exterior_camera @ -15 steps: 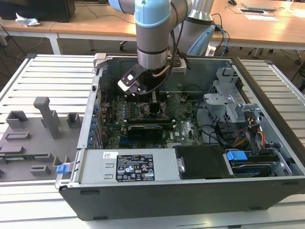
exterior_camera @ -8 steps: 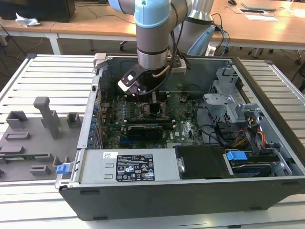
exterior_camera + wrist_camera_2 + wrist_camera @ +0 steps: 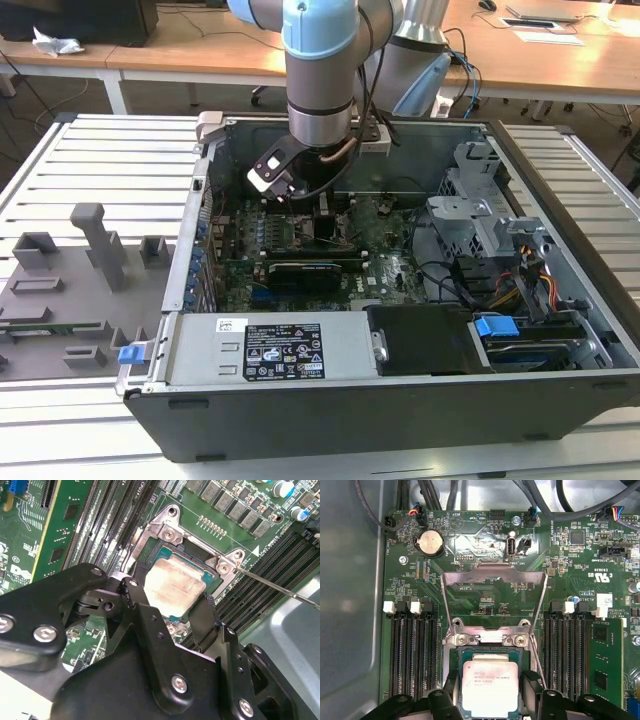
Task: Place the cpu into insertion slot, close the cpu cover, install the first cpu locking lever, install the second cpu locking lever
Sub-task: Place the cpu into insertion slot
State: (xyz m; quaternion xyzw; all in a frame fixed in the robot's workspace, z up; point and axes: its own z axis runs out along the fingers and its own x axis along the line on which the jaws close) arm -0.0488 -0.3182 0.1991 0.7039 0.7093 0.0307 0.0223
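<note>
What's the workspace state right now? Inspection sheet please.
Surface: slatted metal table carrying an open computer case.
Job's things: cpu at the insertion slot; cpu cover raised open; one locking lever unlatched.
Clutter: grey fixture tray on the table, on the exterior view's left.
Grippers: hand open around two opposite cpu edges.
Cables: cable bundles inside the case, beside the motherboard.
Surroundings: wooden desks behind the table.

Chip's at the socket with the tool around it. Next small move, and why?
Probably lift the open tool straight up: the chip looks seated level inside the socket, and the cover stands flipped open.
</note>
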